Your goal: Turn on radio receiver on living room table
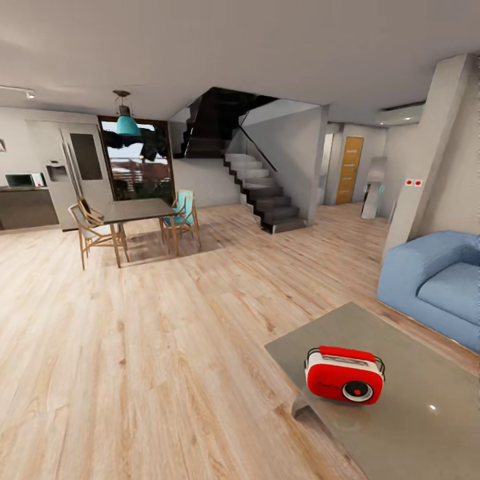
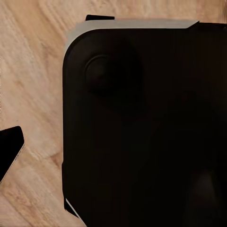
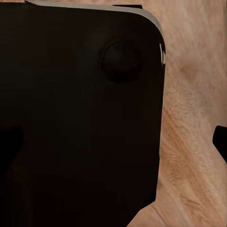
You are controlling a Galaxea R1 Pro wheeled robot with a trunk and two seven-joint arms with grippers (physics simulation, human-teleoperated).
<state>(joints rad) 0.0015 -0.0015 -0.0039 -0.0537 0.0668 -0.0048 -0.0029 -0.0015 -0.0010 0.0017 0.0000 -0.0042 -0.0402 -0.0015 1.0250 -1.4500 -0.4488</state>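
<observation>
One radio receiver (image 1: 345, 374) sits nearest in the head view, at the lower right, upright on the glossy grey table (image 1: 413, 427). It stands near the table's near-left corner, its face turned toward the camera. It is bright red with a white band at each end, one round dark dial at the lower right of its face, and one thick red handle along the top. Some faint lettering shows on the red face left of the dial, too small to read.

One table leg (image 1: 301, 405) angles down at the near-left corner onto the light wood plank floor (image 1: 133, 347). Just beyond the table, at the right edge, is one light-blue sofa (image 1: 440, 283).

Farther back on the left stands one dark dining table (image 1: 137, 211) with three chairs that can be counted around it, one of them (image 1: 183, 212) with a teal back. One teal pendant lamp (image 1: 127, 122) hangs above it. One dark staircase (image 1: 257, 187) climbs at the centre, and one wooden door (image 1: 349, 170) shows at the far right. Two small red squares (image 1: 413, 182) are on the pillar by the sofa; no writing on them can be read.

Both wrist views show a large black body part of the robot over plank floor; whether the left or right fingers are open or closed cannot be told.
</observation>
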